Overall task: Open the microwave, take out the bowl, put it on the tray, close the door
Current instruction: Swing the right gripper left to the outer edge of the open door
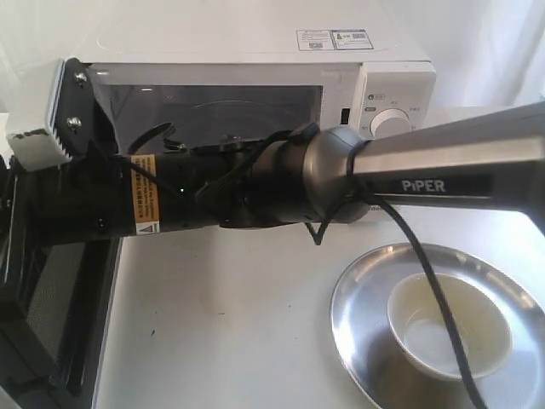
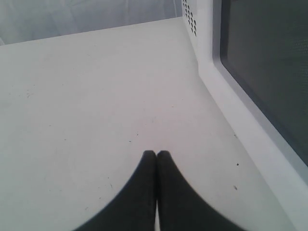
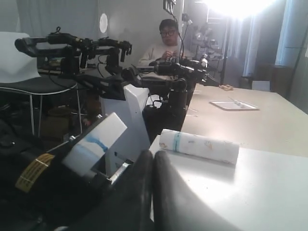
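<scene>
The right gripper [image 3: 154, 161] is clenched, its two dark fingers pressed together along a thin seam with nothing between them. Its arm [image 1: 443, 162] reaches from the right across the front of the microwave [image 1: 255, 43] to the far left of the exterior view. There the wrist ends just above the door [image 1: 51, 324], and the fingertips are out of sight at the frame edge. The door stands swung open toward the camera at the left, showing its dark mesh window.

The bowl [image 1: 450, 332] sits upright inside the tray [image 1: 366, 298] on the white table [image 1: 221, 324] at lower right. It is well apart from the right gripper and lies below the microwave's knob [image 1: 390, 122] in that view. A black cable [image 1: 434, 290] hanging from the arm crosses in front of the bowl.

The left gripper [image 2: 156, 156] is likewise squeezed closed and empty. It is over bare table beside a white panel with a dark window, probably the door's outer face. In the right wrist view a paper roll [image 3: 199, 144] lies near the table edge.
</scene>
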